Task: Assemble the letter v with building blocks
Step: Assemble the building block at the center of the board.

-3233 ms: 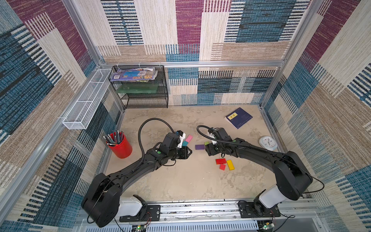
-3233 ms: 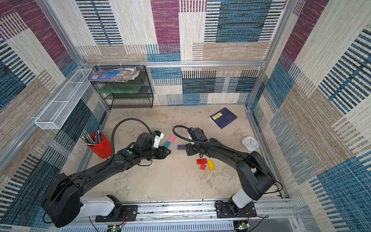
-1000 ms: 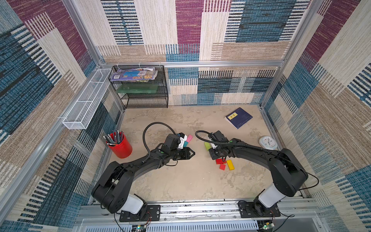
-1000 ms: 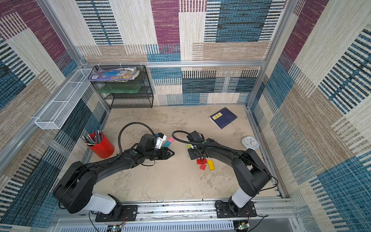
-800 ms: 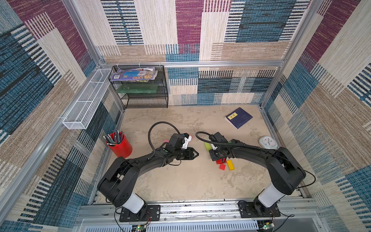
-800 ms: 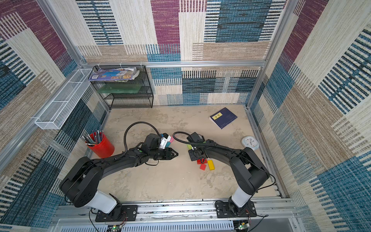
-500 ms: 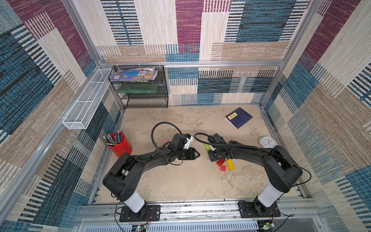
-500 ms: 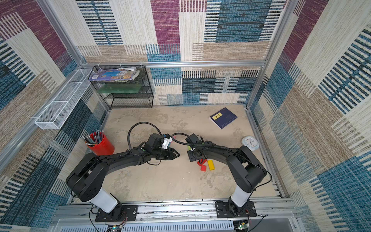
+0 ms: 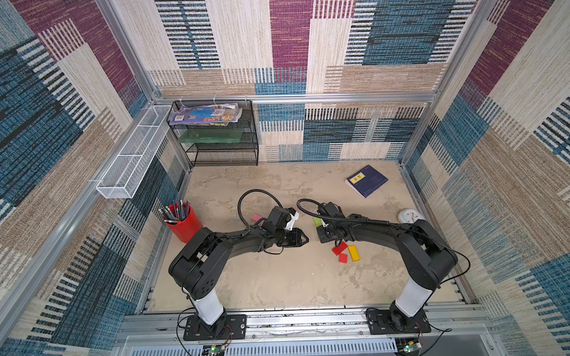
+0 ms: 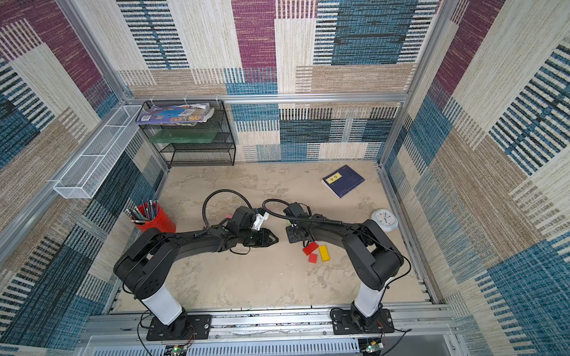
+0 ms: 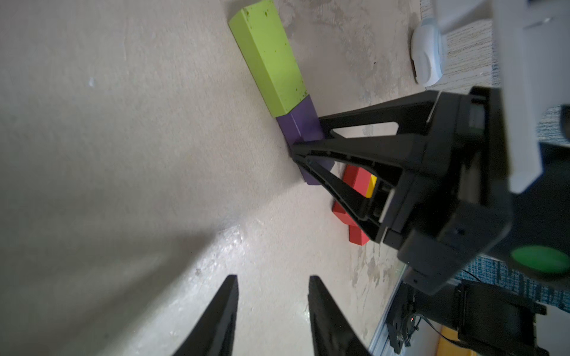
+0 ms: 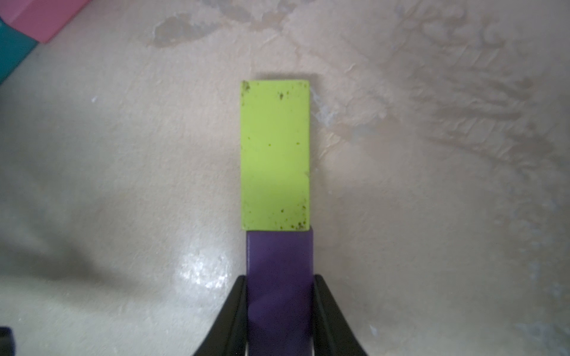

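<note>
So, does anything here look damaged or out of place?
Only small things: the lime green block has dark specks near its corners, and the purple block touching its end sits slightly off line.

Matt lime block (image 12: pixel 274 154), smooth purple block (image 12: pixel 279 262), semi-gloss tabletop (image 12: pixel 123 185), blk metal-mesh rack (image 9: pixel 225 154)

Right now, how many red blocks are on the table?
2. A longer red block lies beside the yellow block; a small square red block sits right next to both. More could be hidden under the right arm.
</note>
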You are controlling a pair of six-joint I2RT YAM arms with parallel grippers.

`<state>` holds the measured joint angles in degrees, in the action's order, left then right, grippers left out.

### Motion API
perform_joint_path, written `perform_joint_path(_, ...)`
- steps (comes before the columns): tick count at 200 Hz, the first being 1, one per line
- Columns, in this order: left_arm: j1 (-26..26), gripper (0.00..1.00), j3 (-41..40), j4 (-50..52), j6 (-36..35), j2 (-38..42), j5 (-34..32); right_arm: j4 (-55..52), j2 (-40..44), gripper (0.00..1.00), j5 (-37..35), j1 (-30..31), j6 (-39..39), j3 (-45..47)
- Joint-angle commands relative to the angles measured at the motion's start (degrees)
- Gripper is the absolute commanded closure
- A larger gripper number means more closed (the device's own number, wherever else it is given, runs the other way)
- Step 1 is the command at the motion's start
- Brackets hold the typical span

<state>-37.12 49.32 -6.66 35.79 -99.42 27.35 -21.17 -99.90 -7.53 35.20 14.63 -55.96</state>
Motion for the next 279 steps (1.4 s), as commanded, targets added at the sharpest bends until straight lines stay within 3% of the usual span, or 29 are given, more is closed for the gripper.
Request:
perform_joint_path(1,-0.2,0.59,0.8,-1.1,1.0,-0.9,0.5,-4.4,-0.7,0.72,-0.4,-0.3,-1.9,0.0)
perform_joint_path(122,-1.8,0.63,5.0,-0.8,2.0,-7.3,0.2,-3.4,-1.6,0.67,3.2,-0.7,-2.1,-0.8)
perform_joint_path(279,-1.9,0.63,4.7,-0.5,2.8,-6.5,-1.3,-2.8,-1.7,0.67,3.7,-0.6,-2.3,-0.2)
